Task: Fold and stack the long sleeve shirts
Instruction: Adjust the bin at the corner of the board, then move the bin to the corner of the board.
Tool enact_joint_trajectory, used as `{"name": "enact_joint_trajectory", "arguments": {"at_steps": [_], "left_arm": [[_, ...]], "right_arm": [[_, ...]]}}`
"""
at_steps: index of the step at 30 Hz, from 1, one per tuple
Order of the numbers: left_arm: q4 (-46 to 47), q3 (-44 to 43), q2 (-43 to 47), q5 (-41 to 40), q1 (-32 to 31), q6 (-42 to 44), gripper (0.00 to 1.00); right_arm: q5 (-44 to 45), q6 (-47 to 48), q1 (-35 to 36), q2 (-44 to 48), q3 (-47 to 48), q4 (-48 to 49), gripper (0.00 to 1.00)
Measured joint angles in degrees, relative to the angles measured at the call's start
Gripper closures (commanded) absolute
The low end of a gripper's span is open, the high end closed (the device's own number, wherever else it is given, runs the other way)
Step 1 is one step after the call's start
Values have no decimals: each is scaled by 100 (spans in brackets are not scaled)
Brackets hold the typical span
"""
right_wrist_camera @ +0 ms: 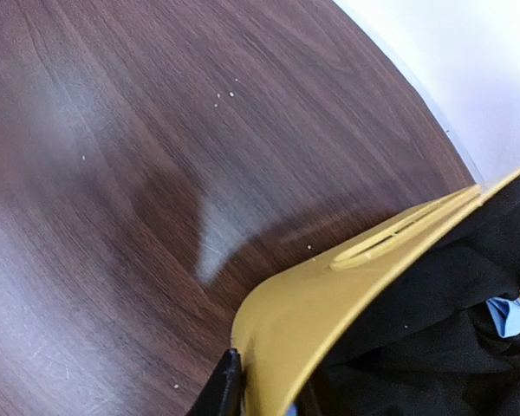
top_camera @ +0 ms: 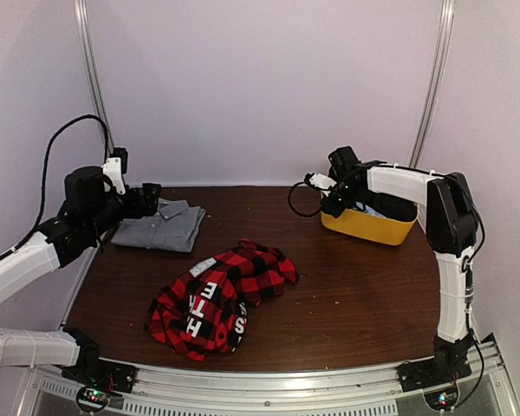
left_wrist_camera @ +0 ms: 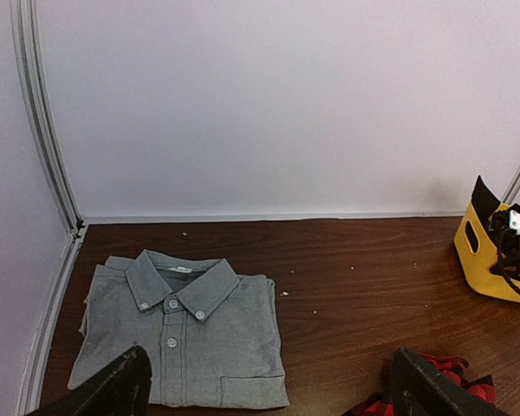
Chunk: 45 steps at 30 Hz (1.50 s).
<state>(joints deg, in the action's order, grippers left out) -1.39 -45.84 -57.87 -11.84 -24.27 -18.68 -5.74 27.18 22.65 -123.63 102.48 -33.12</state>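
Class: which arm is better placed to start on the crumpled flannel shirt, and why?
Probably left. The left gripper is open and free by the grey shirt, with the flannel in its wrist view; the right gripper is over at the bin.

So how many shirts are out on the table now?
2. The grey shirt lies folded far left, near the left gripper; the flannel is bunched at centre front. The bin at far right holds dark cloth, so more may be hidden.

The table (top_camera: 355, 295) was dark wood grain with a faint glossy sheen. The grey shirt (left_wrist_camera: 199, 347) was matt woven cloth, the checked flannel shirt (top_camera: 217, 303) thicker matt cloth, the yellow bin (right_wrist_camera: 312, 303) smooth plastic.
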Motion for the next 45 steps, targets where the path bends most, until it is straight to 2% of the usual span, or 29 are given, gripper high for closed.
{"name": "enact_joint_trajectory", "arguments": {"at_steps": [7,9,11,13,17,21,27,30,34,45], "left_arm": [[0,0,0,11,0,-2,2],[0,0,0,13,0,-2,2],[0,0,0,15,0,-4,2],[0,0,0,22,0,-7,2],[0,0,0,46,0,-9,2],[0,0,0,90,0,-22,2],[2,0,-28,179,0,-50,2],[2,0,-105,223,0,-79,2],[0,0,-203,297,0,-133,2],[-90,46,-442,667,-2,-448,2]], "right_arm": [[273,24,-138,599,-542,157,31],[391,-96,-149,820,-673,227,16],[474,-275,-153,1106,-874,345,8],[516,-472,-151,1526,-1252,553,7],[669,-992,-87,2461,-2111,772,13],[748,-1637,-15,3257,-2911,831,14],[737,-2444,63,3895,-4070,706,15],[824,-2765,44,3812,-4328,527,15],[999,-3106,-142,3309,-4168,461,15],[1478,-3353,-833,1416,-2302,459,13]]}}
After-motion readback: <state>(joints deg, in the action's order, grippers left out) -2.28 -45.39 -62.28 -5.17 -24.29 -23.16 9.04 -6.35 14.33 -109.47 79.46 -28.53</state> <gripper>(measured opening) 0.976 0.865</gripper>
